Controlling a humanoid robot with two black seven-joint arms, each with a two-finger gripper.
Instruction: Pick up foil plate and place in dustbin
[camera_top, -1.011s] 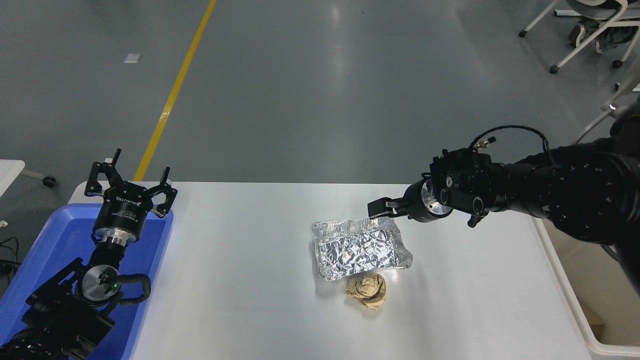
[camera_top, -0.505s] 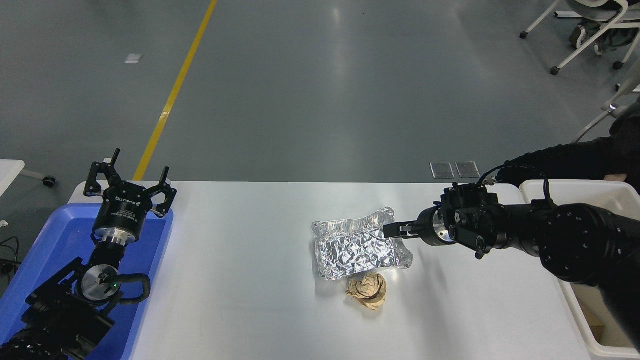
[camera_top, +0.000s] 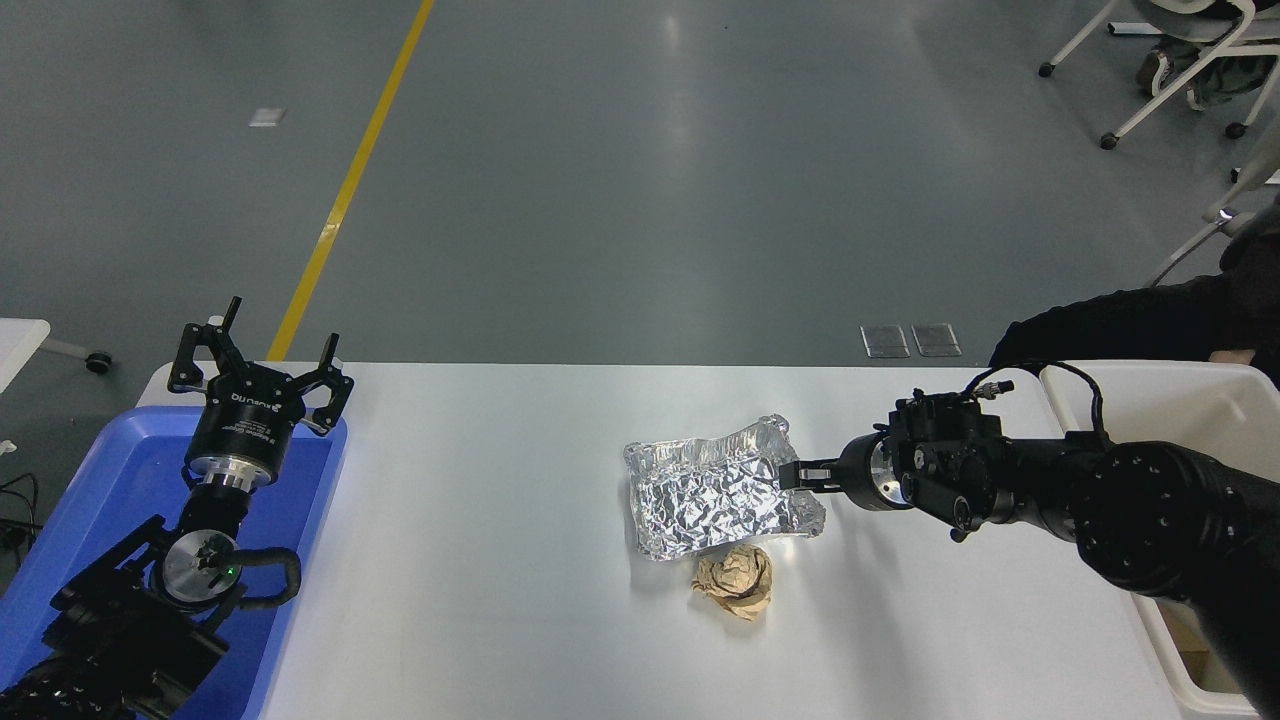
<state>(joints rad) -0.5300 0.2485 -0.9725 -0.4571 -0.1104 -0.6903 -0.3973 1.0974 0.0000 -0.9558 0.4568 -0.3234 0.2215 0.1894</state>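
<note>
Foil plate (camera_top: 715, 497) lying on table (camera_top: 480, 560) | your right gripper (camera_top: 800, 475) is touching its right rim, jaw gap unreadable | left gripper (camera_top: 258, 375) is sitting spread over blue tray (camera_top: 100, 490)

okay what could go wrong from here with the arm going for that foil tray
1. The right gripper meets only the bent right rim of the shiny crinkled foil plate; thin foil may crumple or slip instead of lifting.
2. The crumpled brown paper ball sits against the plate's near edge, so a dragged plate may push it along.
3. The off-white plastic dustbin lies beyond the table's right edge, partly hidden by the arm; a loose grip could drop the plate short.
</note>
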